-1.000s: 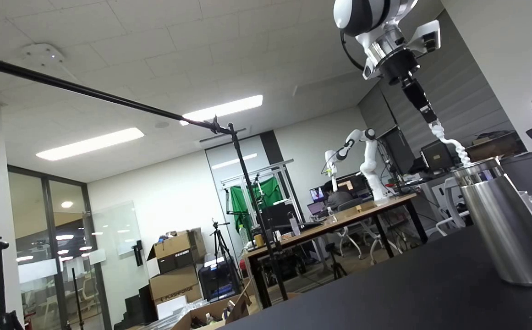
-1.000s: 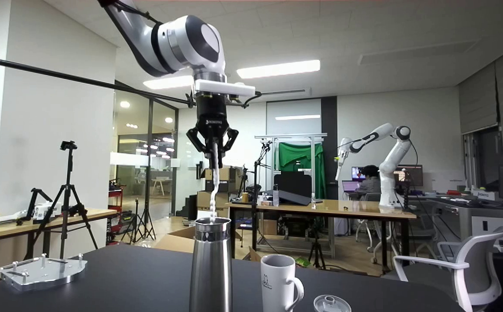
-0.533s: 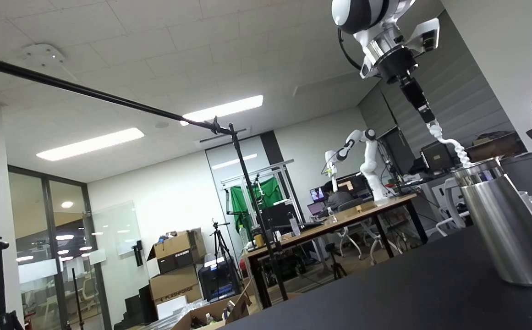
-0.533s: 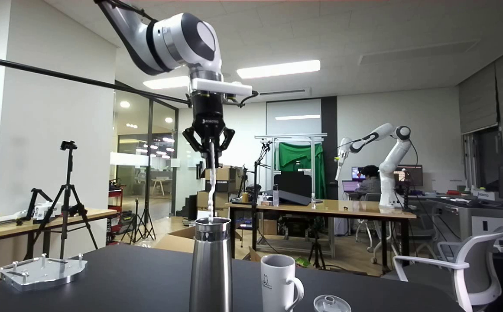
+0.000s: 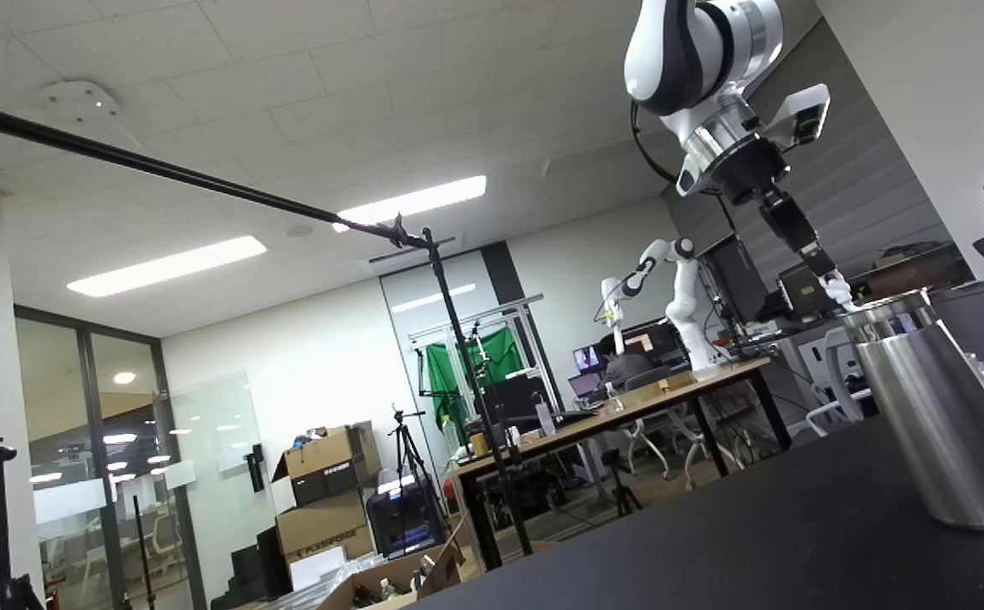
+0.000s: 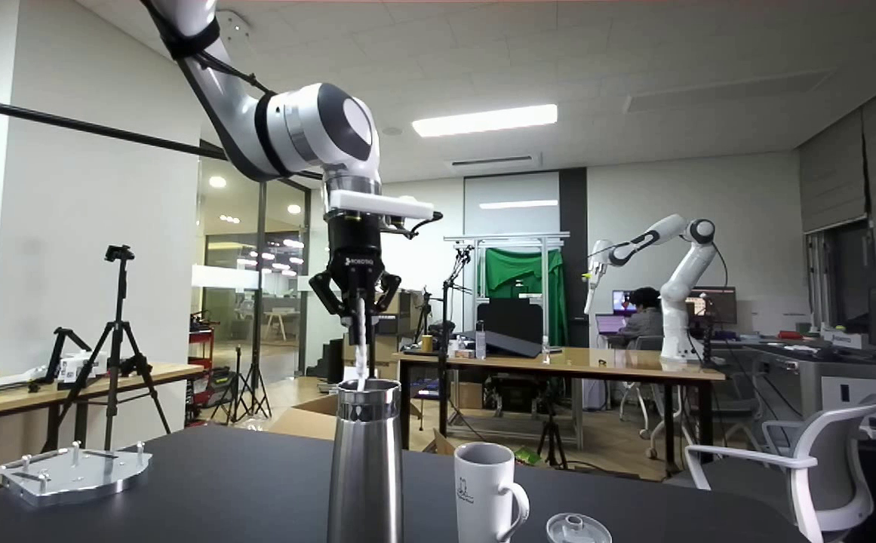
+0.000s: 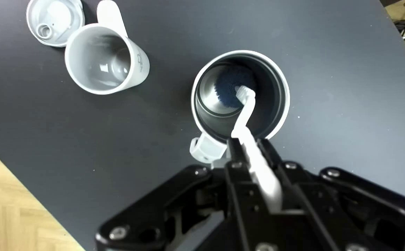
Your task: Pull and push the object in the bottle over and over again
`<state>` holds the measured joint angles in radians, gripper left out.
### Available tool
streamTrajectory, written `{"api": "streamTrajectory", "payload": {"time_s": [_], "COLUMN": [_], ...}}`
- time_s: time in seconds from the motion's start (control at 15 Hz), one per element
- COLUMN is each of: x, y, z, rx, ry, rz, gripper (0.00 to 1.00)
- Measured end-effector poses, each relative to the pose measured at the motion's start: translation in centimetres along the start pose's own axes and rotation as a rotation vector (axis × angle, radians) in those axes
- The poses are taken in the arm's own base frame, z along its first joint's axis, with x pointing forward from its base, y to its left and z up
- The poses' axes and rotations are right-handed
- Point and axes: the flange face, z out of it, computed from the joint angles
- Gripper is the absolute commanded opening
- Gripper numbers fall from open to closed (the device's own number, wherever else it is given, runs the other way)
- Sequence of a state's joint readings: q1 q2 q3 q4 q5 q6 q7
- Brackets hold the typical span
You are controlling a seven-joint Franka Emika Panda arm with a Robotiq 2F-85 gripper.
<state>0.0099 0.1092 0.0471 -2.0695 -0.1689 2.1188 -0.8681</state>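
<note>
The bottle is a silvery metal cylinder standing upright on the black table in both exterior views (image 5: pixel 945 424) (image 6: pixel 366 475). In the wrist view I look down into its open rim (image 7: pixel 242 52). A white twisted-stem brush (image 6: pixel 361 354) reaches from my gripper into the bottle. In the wrist view its white stem (image 7: pixel 247 109) runs to a dark blue bristly mass (image 7: pixel 232 82) inside. My gripper (image 6: pixel 360 332) is shut on the white handle, just above the rim. It also shows in an exterior view (image 5: pixel 818 261) and the wrist view (image 7: pixel 248 141). The exterior views hide the brush's lower part.
A white mug (image 6: pixel 479 494) stands beside the bottle, with a clear lid (image 6: pixel 577 529) next to it. The lid also shows in the wrist view (image 7: pixel 55 21). A metal plate with pegs (image 6: pixel 72 475) lies at the table's left in an exterior view. A pale handle (image 7: pixel 207 150) sticks out from the bottle.
My gripper has moved down toward the bottle with the brush still held, after a slight sideways shift. Less of the white stem shows above the rim now. The bottle has shifted very slightly.
</note>
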Motion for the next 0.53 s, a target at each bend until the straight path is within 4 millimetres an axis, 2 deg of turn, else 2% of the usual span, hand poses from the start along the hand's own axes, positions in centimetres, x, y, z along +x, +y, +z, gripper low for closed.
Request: {"api": "streamTrajectory", "payload": {"time_s": [0.13,0.4,0.53], "x": [-0.2,-1.2,-1.5], "y": [0.2,0.3,0.2], "z": [-1.7,-6.7,-7.9], "rx": [-0.018,-0.061,-0.073], "ry": [-0.004,0.015,0.026], "rz": [-0.008,-0.025,-0.034], "gripper": [0.04,0.04,0.04]}}
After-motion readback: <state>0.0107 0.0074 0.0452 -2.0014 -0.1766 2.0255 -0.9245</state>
